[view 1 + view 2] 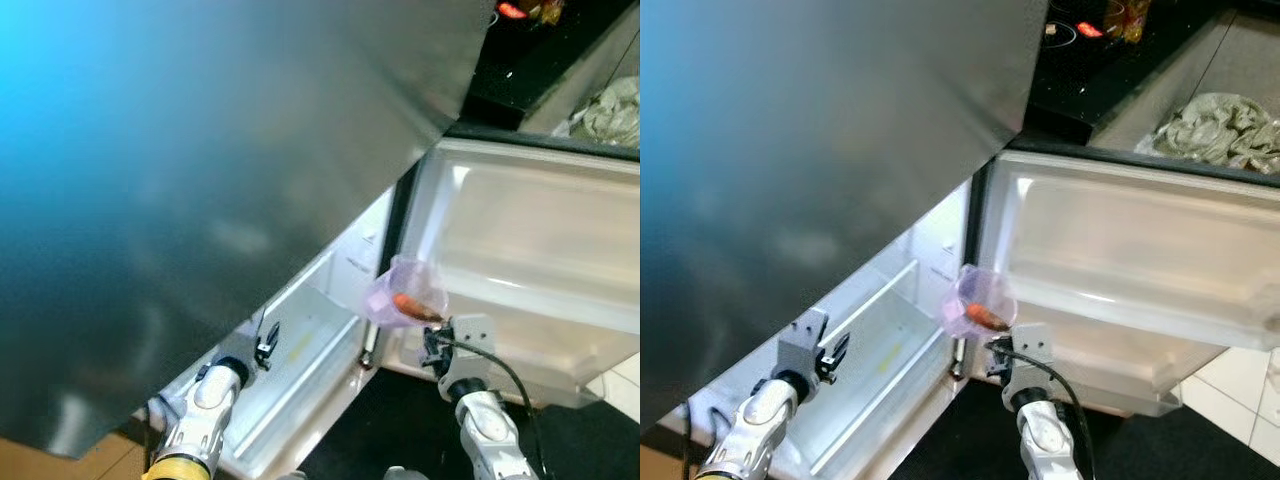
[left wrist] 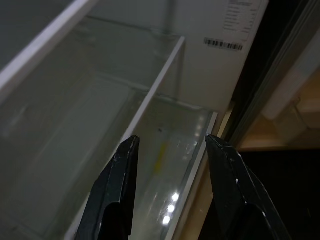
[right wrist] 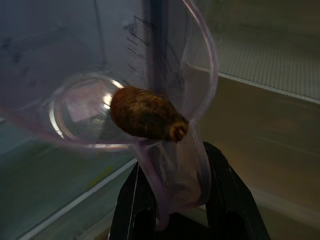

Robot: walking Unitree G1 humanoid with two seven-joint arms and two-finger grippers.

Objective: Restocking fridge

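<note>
You see a clear lilac cup [image 3: 125, 80] holding a brown-orange lump [image 3: 147, 114], black fingers [image 3: 131, 205] and the white fridge interior [image 1: 520, 240].

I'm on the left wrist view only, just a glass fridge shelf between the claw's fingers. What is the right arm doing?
Observer: The right claw is shut on a clear cup, held up.
Operator: Anything in the cup?
Observer: One small brown-orange item; I can't tell what it is.
Operator: What's on the counter above?
Observer: A small red item and a yellow-brown packet.
</note>
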